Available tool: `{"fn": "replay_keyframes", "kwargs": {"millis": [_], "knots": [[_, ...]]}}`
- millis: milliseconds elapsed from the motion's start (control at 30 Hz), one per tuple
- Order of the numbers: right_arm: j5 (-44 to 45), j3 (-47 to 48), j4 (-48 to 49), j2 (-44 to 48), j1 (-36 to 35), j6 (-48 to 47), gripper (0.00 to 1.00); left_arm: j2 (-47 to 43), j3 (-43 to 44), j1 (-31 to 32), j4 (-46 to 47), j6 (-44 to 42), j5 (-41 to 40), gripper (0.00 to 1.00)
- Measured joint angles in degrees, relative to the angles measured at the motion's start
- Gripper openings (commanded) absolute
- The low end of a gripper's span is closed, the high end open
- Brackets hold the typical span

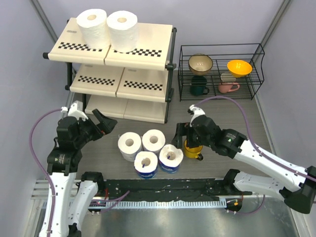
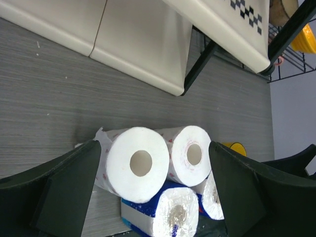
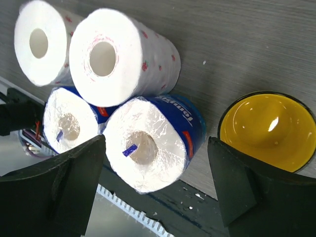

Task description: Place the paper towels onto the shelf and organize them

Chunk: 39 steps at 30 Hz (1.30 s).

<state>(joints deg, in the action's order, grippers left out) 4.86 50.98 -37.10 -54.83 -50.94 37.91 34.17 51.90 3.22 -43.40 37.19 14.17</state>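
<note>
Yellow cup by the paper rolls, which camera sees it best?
The right wrist camera: the yellow cup fills a corner and you look right into its shiny inside. From the top external camera, the right arm's fingers cover part of it. The left wrist camera catches only a sliver of rim behind the paper towels.

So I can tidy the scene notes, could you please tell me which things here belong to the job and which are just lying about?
Belongs: shelf; two rolls on its top tier; two bare rolls and two blue-wrapped rolls on the table.
Lying about: wire rack with bowls and mugs; yellow mug.
</note>
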Motion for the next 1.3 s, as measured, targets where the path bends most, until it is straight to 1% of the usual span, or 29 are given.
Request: {"fn": "replay_keyframes", "kwargs": {"millis": [100,267,433,600,700,867,967,1100,1300], "knots": [[1.01,0.24,0.59,-2.91,-2.54,0.00,0.89,-0.52,-2.56,1.29,0.22,-0.20,-0.22,0.96],[2.49,0.24,1.97,-4.57,-4.09,0.85,0.89,-0.68,-6.36,3.80,-0.92,-0.76,-2.71,0.95],[3.52,0.24,3.89,-4.39,-4.13,1.53,0.89,0.83,-6.88,4.72,-1.92,-1.66,-5.05,0.93],[4.11,0.24,4.24,-4.39,-4.13,1.55,0.89,4.87,-6.88,6.03,-2.16,-1.92,-5.35,0.91],[4.55,0.24,4.33,-4.42,-4.13,1.55,0.89,8.07,-6.84,8.76,-2.60,-2.05,-5.62,0.92],[5.09,0.24,4.55,-4.42,-4.13,1.55,0.89,14.32,-5.95,16.15,-4.35,-1.84,-9.27,0.91],[5.33,0.24,4.57,-4.42,-4.13,1.55,0.89,14.14,-5.95,18.25,-5.44,-0.83,-12.61,0.89],[5.44,0.24,4.57,-4.42,-4.13,1.55,0.89,12.39,-5.95,18.43,-5.84,1.44,-16.20,0.86],[5.62,0.24,4.68,-4.39,-4.13,1.53,0.89,12.35,-5.99,19.02,-5.75,3.63,-18.43,0.84]]}}
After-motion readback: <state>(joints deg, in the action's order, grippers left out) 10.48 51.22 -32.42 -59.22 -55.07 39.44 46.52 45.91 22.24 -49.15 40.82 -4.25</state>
